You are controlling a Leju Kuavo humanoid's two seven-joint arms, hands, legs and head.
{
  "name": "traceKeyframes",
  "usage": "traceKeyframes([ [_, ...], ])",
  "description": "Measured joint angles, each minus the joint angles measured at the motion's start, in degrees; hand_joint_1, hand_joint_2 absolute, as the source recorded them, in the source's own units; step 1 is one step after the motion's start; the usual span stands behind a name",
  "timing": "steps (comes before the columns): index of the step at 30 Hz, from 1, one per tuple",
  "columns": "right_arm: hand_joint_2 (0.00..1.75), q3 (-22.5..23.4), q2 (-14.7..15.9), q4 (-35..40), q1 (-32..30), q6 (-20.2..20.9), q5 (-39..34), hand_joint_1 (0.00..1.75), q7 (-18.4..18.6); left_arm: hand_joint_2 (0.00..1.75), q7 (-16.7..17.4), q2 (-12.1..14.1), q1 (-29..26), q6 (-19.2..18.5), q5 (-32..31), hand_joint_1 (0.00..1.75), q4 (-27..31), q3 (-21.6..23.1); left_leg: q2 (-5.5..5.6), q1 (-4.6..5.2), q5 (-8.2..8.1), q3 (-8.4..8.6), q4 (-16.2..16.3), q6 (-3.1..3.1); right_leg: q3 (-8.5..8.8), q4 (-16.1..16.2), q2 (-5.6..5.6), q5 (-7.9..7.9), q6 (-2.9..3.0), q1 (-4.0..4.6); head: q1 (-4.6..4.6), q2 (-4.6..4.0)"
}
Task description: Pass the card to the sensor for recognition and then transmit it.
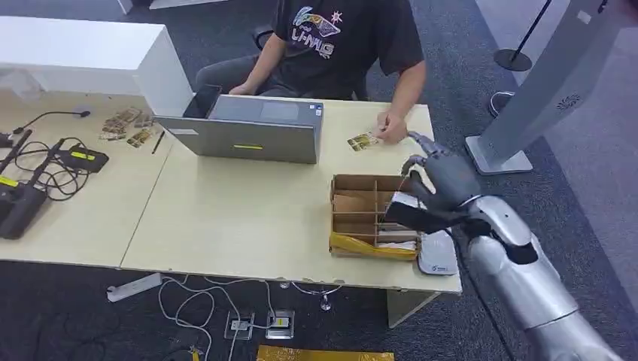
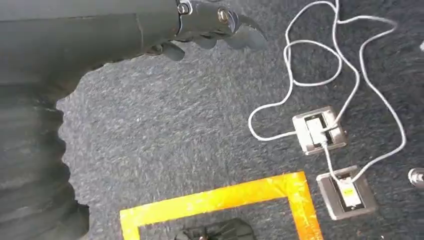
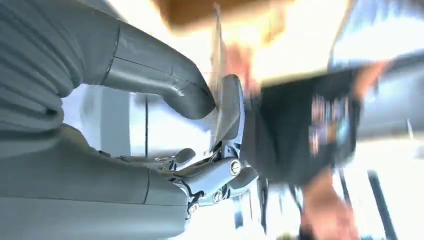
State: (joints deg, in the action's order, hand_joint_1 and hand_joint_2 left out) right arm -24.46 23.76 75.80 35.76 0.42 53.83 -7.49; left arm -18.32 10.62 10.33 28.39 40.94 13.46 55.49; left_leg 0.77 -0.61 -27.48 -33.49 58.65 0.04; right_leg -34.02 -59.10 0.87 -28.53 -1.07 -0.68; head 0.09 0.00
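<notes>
My right hand (image 1: 440,179) hangs above the far right part of the partitioned cardboard box (image 1: 353,214). In the right wrist view its thumb (image 3: 192,97) and a finger (image 3: 231,105) pinch a thin card (image 3: 218,60) seen edge-on. The white sensor pad (image 1: 438,256) lies on the table just right of the box, below my forearm. A person across the table rests a hand (image 1: 391,126) beside another card (image 1: 363,141) lying flat. My left hand (image 2: 210,22) hangs over the carpet, fingers loosely apart and holding nothing.
A grey laptop (image 1: 248,134) stands at the table's middle back. Several loose cards (image 1: 124,124) and black cabled devices (image 1: 45,173) lie at the left. A tall grey kiosk (image 1: 553,83) stands right of the table (image 1: 226,218). Floor sockets (image 2: 317,131) and orange tape (image 2: 225,197) mark the carpet.
</notes>
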Motion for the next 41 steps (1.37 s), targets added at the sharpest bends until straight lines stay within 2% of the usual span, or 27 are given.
traceKeyframes([
  [7, 1.75, 3.4, 1.8, -1.5, 6.6, -0.5, 1.1, 1.75, -1.6, 1.75, -0.2, 0.0, 0.0, -0.1, -0.5, 0.00, 0.0, 0.0, 0.02, -0.01, -0.02, -0.02, 0.0, -0.01, 0.01, 0.0, 0.01, -0.01, 0.00, 0.01, 0.02, 0.00],
  [14, 1.75, 4.5, 2.2, -2.6, 7.4, -0.6, 1.4, 1.75, -2.0, 1.75, -0.2, 0.0, 0.0, -0.2, -1.0, 0.00, 0.0, 0.0, 0.02, -0.01, -0.04, -0.02, 0.0, -0.01, 0.01, 0.0, 0.01, -0.01, 0.00, 0.01, 0.00, 0.00],
  [23, 1.75, 4.4, 2.1, -7.8, 8.5, -1.7, 1.8, 1.75, -3.5, 1.75, -0.2, 0.2, 0.0, -0.7, -1.3, 0.00, 0.0, 0.0, 0.02, -0.01, -0.03, -0.03, 0.0, -0.02, 0.01, 0.0, 0.02, -0.01, 0.00, 0.01, 0.02, 0.00],
  [28, 1.75, 3.4, 1.4, -15.5, 10.9, -5.5, 3.3, 1.75, -5.8, 1.75, -0.1, 0.3, 0.0, -1.2, -2.0, 0.00, 0.0, 0.0, 0.06, -0.02, -0.03, -0.07, 0.0, -0.01, 0.01, 0.0, 0.06, -0.01, 0.00, 0.02, 0.00, 0.00],
  [31, 1.75, 2.7, 0.6, -22.7, 12.9, -8.1, 3.6, 1.75, -6.0, 1.75, 0.1, 0.3, 0.0, -1.3, -2.6, 0.00, 0.0, 0.0, 0.07, -0.02, -0.03, -0.05, 0.0, -0.01, 0.02, 0.0, 0.06, -0.01, 0.00, 0.01, 0.02, 0.00],
  [34, 1.75, 2.4, 0.2, -27.9, 13.8, -9.1, 3.8, 1.75, -6.0, 1.75, 0.3, 0.5, 0.0, -1.3, -3.1, 0.00, 0.1, 0.0, 0.08, -0.01, -0.02, -0.04, 0.0, -0.01, 0.04, 0.0, 0.07, -0.01, 0.00, 0.01, 0.02, 0.00],
  [35, 1.75, 2.2, 0.0, -29.4, 14.0, -9.2, 3.8, 1.75, -5.9, 0.00, 0.3, 0.5, 0.0, -1.3, -3.2, 0.00, 0.1, 0.0, 0.07, -0.01, -0.02, -0.04, 0.0, -0.01, 0.04, 0.0, 0.06, 0.00, 0.00, 0.01, 0.00, 0.00],
  [37, 1.75, 1.9, -0.2, -32.0, 14.4, -9.4, 4.0, 1.75, -5.4, 0.00, 0.5, 0.7, 0.0, -1.3, -3.3, 0.00, 0.1, 0.0, 0.07, -0.01, -0.02, -0.02, 0.0, -0.01, 0.04, 0.0, 0.04, 0.00, 0.00, 0.01, 0.00, 0.00],
  [38, 1.75, 1.8, -0.3, -33.5, 14.6, -9.5, 4.0, 0.86, -5.3, 0.00, 0.6, 0.8, 0.0, -1.3, -3.3, 0.00, 0.1, 0.0, 0.07, -0.01, -0.02, -0.02, 0.0, -0.01, 0.04, 0.0, 0.05, 0.00, 0.00, 0.01, 0.02, 0.00],
  [41, 1.75, 1.5, -0.4, -36.4, 14.9, -10.2, 4.0, 0.86, -5.0, 0.00, 1.1, 0.9, 0.0, -1.4, -3.3, 0.00, 0.1, 0.0, 0.07, -0.02, -0.02, -0.01, 0.0, -0.01, 0.04, 0.0, 0.05, 0.00, 0.00, 0.01, 0.00, 0.00],
])
